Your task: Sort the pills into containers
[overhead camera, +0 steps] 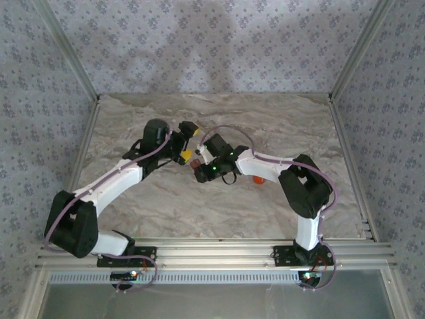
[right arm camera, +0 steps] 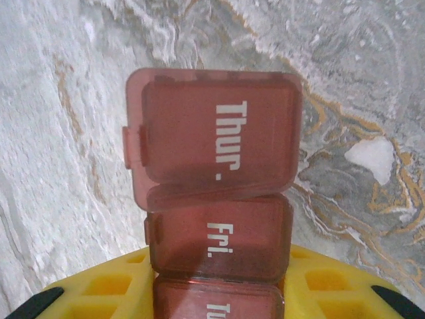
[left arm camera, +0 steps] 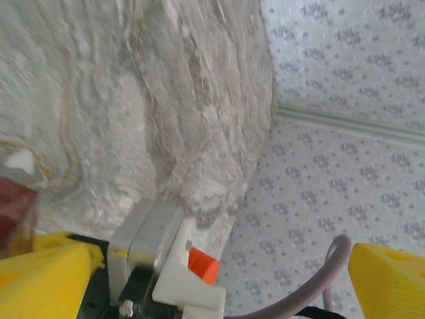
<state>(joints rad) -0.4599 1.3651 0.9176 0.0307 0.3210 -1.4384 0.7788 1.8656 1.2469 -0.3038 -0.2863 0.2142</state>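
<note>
The containers (right arm camera: 219, 239) are a reddish-brown strip of cells marked with days. The "Thur." lid (right arm camera: 216, 143) is shut, and the "Fri." cell below it is closed. My right gripper (right arm camera: 216, 296) is shut on the strip, a yellow finger (right arm camera: 99, 292) on each side. From above, the strip (overhead camera: 197, 162) shows at mid-table in the right gripper (overhead camera: 197, 167). My left gripper (overhead camera: 187, 142) hangs just left of it, wide open with nothing between its yellow fingers (left arm camera: 40, 272). A small white patch in the marble shows beside the strip.
A small orange bottle (overhead camera: 257, 179) lies on the marbled table (overhead camera: 133, 193), partly behind the right arm. Patterned walls with metal posts (overhead camera: 348, 60) enclose the table on three sides. The left wrist view looks past the table's far edge (left arm camera: 265, 113) to the wall.
</note>
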